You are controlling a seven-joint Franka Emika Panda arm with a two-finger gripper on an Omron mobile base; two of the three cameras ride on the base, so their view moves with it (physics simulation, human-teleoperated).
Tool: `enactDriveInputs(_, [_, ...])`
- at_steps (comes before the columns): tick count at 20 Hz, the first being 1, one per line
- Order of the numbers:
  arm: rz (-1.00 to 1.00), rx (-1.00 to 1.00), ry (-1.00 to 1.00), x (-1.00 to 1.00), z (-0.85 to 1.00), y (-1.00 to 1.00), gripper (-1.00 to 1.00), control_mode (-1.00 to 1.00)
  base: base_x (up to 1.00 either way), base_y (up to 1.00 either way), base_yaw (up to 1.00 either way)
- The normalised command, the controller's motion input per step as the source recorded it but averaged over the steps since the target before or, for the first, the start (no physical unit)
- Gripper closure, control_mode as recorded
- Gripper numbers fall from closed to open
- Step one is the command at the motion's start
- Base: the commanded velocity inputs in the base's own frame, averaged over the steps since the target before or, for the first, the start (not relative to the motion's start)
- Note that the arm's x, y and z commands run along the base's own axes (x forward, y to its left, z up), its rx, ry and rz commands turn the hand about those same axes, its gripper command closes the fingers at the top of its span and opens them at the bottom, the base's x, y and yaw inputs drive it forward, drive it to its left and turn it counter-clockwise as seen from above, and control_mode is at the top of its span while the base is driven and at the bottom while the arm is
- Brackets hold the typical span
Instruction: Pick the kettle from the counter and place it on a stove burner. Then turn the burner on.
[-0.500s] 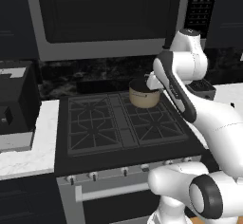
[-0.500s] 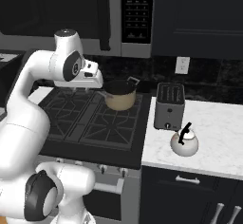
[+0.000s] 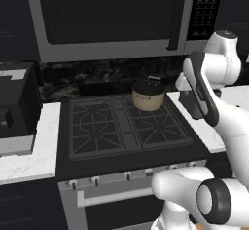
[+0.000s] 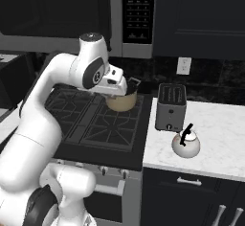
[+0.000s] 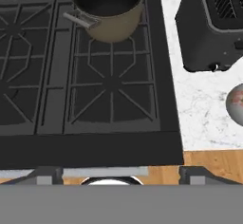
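Here, going left to right in the right base view, the white arm's upper link covers the left part of the cooktop [image 4: 95, 119], and the gripper [image 4: 130, 86] is largely masked by the wrist, only the white hand showing in front of the tan pot [image 4: 121, 101] on the rear right burner. In the hand view the pot's far rim is cut off by the top edge, the black toaster [image 5: 213, 26] runs out of the right side, and the kettle [image 5: 236, 103] appears merely as a pale rounded sliver at the right border. The kettle [image 4: 185, 143] stands upright on the white marble counter [image 4: 215, 139], just in front of the toaster [image 4: 171, 107] and well to the right of the gripper, with the stove edge between them. The front right stove burner [image 5: 111, 83] lies bare beneath the hand. The jaws stand wide apart, holding and touching nothing.
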Motion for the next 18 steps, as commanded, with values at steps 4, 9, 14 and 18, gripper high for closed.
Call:
enactDriveInputs(4, [-0.23, 0.03, -0.08, -0.37, 0.0, -1.0, -1.0, -1.0, 0.0, 0.0, 0.0])
enactDriveInputs(9, [-0.23, 0.0, -0.03, -0.25, 0.0, -1.0, -1.0, -1.0, 0.0, 0.0, 0.0])
enactDriveInputs(14, [-0.21, 0.0, 0.0, -0.08, -0.02, -1.0, -1.0, -1.0, 0.0, 0.0, 0.0])
enactDriveInputs(18, [-0.15, 0.0, 0.0, 0.04, -0.27, -1.0, -1.0, -1.0, 0.0, 0.0, 0.0])
